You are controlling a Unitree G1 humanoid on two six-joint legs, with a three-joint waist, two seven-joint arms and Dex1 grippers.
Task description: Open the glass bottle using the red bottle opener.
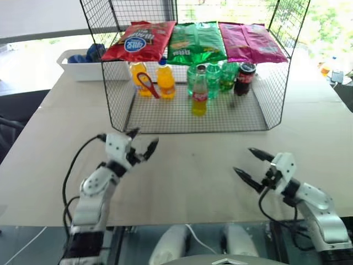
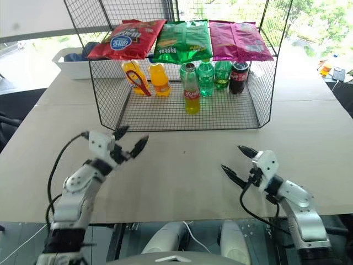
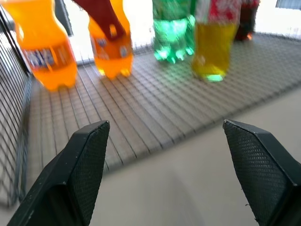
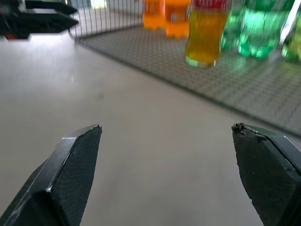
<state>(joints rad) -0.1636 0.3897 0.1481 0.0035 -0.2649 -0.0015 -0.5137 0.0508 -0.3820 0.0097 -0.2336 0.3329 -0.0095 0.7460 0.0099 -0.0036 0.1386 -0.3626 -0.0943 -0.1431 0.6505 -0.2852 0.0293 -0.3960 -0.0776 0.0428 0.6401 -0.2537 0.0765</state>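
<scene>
1. Nearest are the two hands, both over the bare worktop (image 1: 187,171) in front of the wire rack (image 1: 165,118). The left hand (image 1: 142,142) has its fingers spread wide with nothing between them. The right hand (image 1: 251,163) is likewise wide open and empty.

2. Farther on, the bottle (image 1: 199,97) stands upright on the rack floor, ahead of the other drinks and clear of them, so there is free room on its near side. Being glass and about half full, it is probably heavy for its size, rigid, smooth and likely slippery, and it would break if it toppled. I judge the body at or just below the red label the best place to grip, squarely across, leaving the neck and cap free.

3. A little deeper and to the left, the opener (image 1: 148,84) leans tilted against the orange bottles (image 1: 165,79). It looks thin, flat, stiff and light. The narrow handle seems the part to pinch, keeping the loop head free; a nudge could make it slide or tip the light plastic bottle behind.

4. Farthest back are green bottles (image 1: 213,77) and a cola bottle (image 1: 244,79), with snack bags (image 1: 196,42) lying on top of the rack.
</scene>
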